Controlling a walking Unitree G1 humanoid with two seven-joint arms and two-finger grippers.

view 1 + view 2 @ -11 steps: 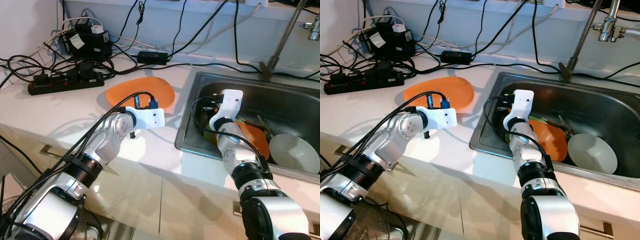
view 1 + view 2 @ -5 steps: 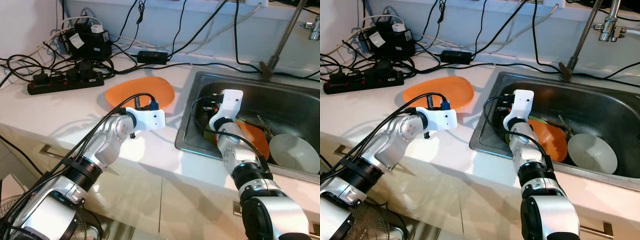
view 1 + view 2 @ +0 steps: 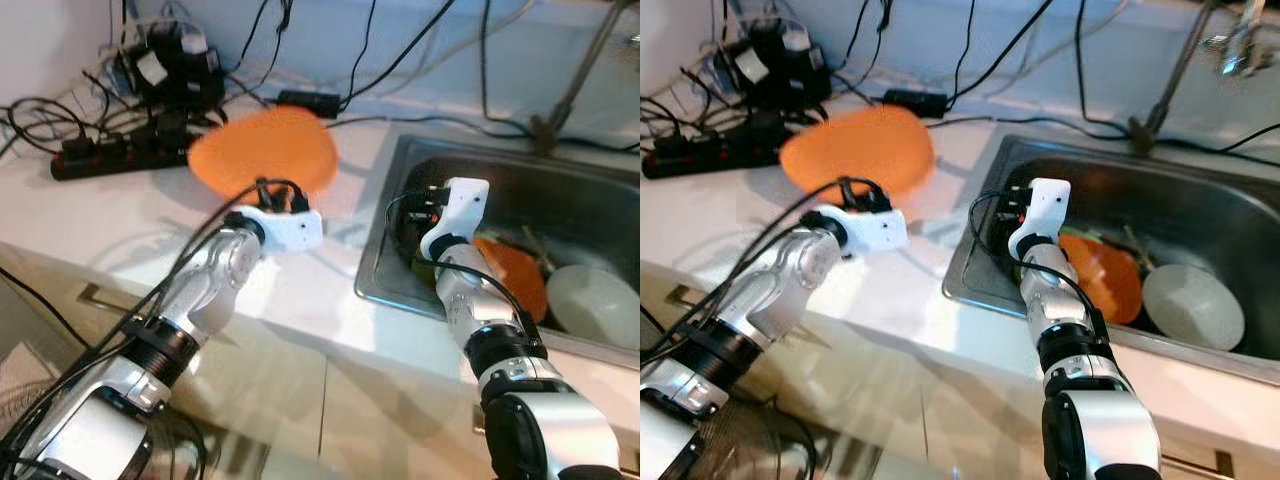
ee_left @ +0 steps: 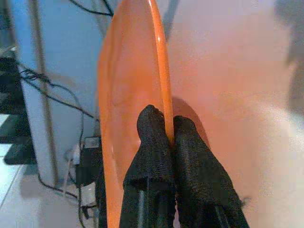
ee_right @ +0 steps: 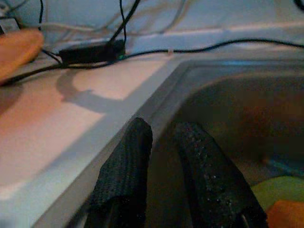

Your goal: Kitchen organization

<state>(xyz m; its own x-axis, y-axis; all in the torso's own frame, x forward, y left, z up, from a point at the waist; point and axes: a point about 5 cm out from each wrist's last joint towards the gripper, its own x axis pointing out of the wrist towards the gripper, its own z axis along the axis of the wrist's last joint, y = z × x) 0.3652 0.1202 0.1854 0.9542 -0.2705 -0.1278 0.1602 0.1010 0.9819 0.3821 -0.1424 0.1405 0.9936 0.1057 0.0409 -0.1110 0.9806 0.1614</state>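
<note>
1. Left eye view: you have a black power strip [image 3: 120, 155] and tangled cables [image 3: 60, 110] at the counter's [image 3: 100, 230] back left corner.
2. The sink [image 3: 400, 200] at the counter's right end holds an orange dish [image 3: 515, 275] and a white bowl [image 3: 595, 305].
3. Your left gripper [image 4: 168, 124] pinches the rim of the orange plate [image 3: 262, 150], lifted above the counter beside the sink's left edge.
4. Your right gripper [image 5: 164, 135] is held level above the sink, fingers slightly apart, holding nothing.

Head stereo downward; wrist cams close along jaws.
</note>
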